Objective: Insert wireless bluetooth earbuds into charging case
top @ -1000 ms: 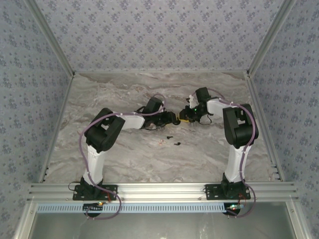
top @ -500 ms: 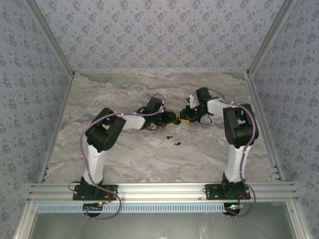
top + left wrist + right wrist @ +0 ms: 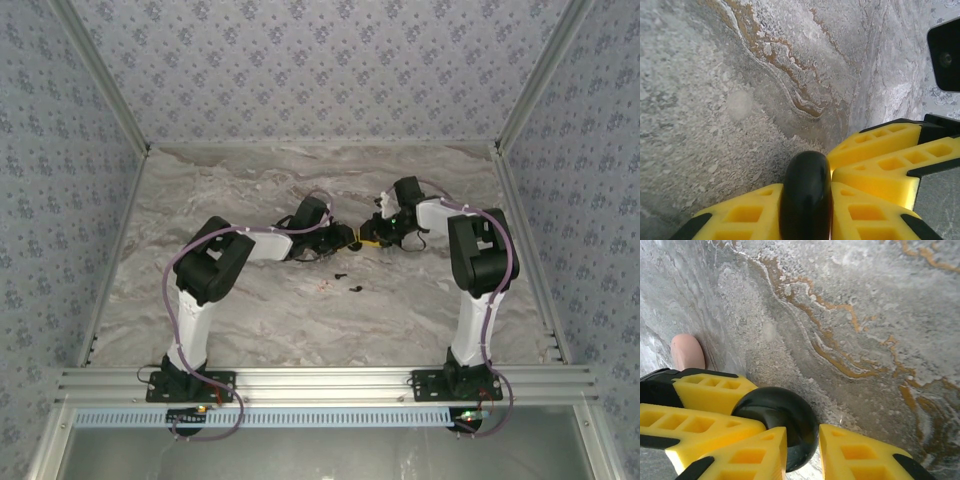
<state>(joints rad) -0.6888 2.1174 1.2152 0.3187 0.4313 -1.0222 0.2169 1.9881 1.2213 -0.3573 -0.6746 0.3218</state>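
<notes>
Yellow ribbed fingers of two robot arms are meeting above a grey marble-patterned table, and both sets are at a glossy black round puck. The left gripper is pinching the puck edge-on, with one finger pressing each flat side. The right gripper is facing it from the right, its fingers drawn narrow against the puck's rim.

The two tiny black earbuds are lying loose on the table just near of the joined grippers. One earbud is sitting closer to the fingers, and the other is lying slightly nearer and to the right. Both are lying apart from every finger.

The small round salmon-pink charging case is resting on the table, peeking in at the left edge of the right wrist view just beyond the left gripper's upper finger. Neither gripper is touching it.

Seen from above, the left arm is rising from its base at the near edge, bending at the elbow and stretching right toward mid-table. The right arm is standing taller, folding over at its elbow and pointing left, so the two grippers are sitting tip to tip.
</notes>
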